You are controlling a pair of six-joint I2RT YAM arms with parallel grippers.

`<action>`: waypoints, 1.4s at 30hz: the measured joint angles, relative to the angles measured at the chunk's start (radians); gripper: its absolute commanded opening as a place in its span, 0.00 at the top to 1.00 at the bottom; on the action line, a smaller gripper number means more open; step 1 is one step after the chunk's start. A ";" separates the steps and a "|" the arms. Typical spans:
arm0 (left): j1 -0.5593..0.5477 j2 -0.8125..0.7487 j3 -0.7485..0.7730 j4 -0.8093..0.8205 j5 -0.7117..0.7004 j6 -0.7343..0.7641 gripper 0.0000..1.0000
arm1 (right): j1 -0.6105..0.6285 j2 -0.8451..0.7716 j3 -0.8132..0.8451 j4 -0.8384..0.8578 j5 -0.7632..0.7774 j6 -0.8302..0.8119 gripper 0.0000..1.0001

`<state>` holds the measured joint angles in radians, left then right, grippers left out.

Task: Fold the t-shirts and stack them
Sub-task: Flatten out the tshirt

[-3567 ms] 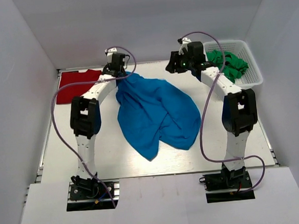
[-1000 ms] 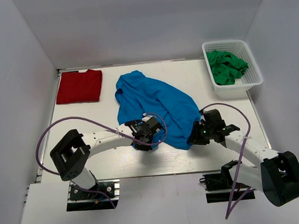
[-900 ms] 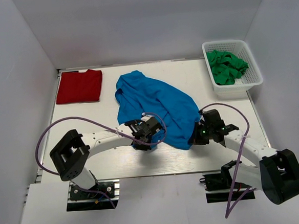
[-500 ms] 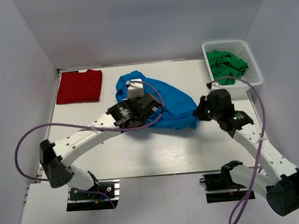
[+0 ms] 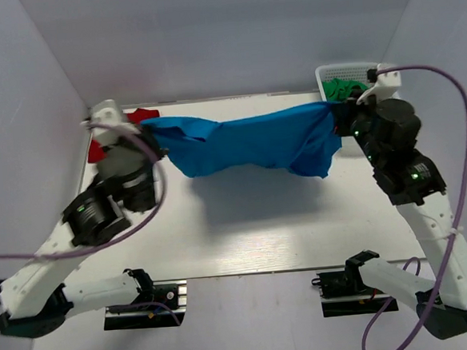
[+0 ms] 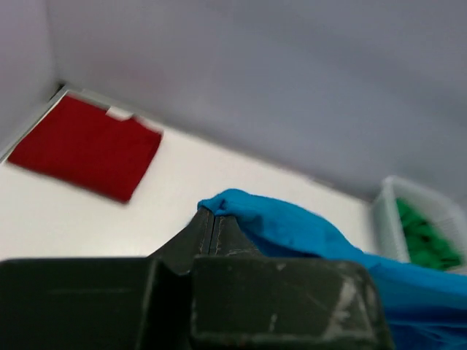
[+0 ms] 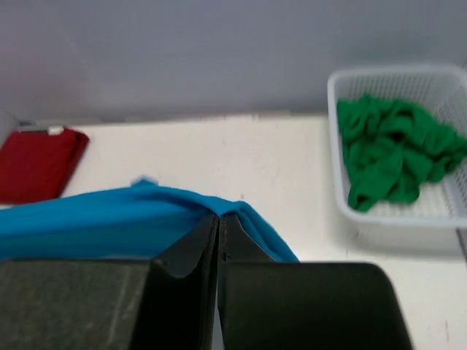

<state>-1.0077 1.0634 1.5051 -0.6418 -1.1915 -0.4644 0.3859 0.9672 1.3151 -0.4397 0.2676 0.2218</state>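
The bright blue t-shirt hangs stretched in the air between both arms, above the table. My left gripper is shut on its left end. My right gripper is shut on its right end, and a loose flap droops below that corner. The dark red t-shirt lies folded flat at the far left corner, mostly hidden behind my left arm in the top view. The wrist views show more of the red t-shirt and its edge.
A white plastic basket holding crumpled green cloth stands at the far right corner, just behind my right gripper. The white table has walls on its left, right and far sides.
Both grippers have lifted from low near the front of the table to high above it and moved apart, pulling the blue t-shirt off the table into a taut band.
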 measured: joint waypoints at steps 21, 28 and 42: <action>0.000 -0.157 0.443 0.209 0.797 0.396 1.00 | 0.002 -0.322 0.351 -0.087 -0.431 -0.249 1.00; 0.000 -0.187 0.343 0.264 0.739 0.422 1.00 | 0.002 -0.330 0.261 -0.043 -0.454 -0.243 1.00; 0.172 0.422 -0.177 0.727 0.159 0.542 1.00 | -0.023 0.296 -0.249 0.207 -0.150 -0.100 1.00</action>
<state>-0.8360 1.4853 1.3281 0.0849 -1.0328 0.0772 0.3626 1.2629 1.0660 -0.2325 0.1173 0.1215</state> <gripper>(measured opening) 0.009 0.008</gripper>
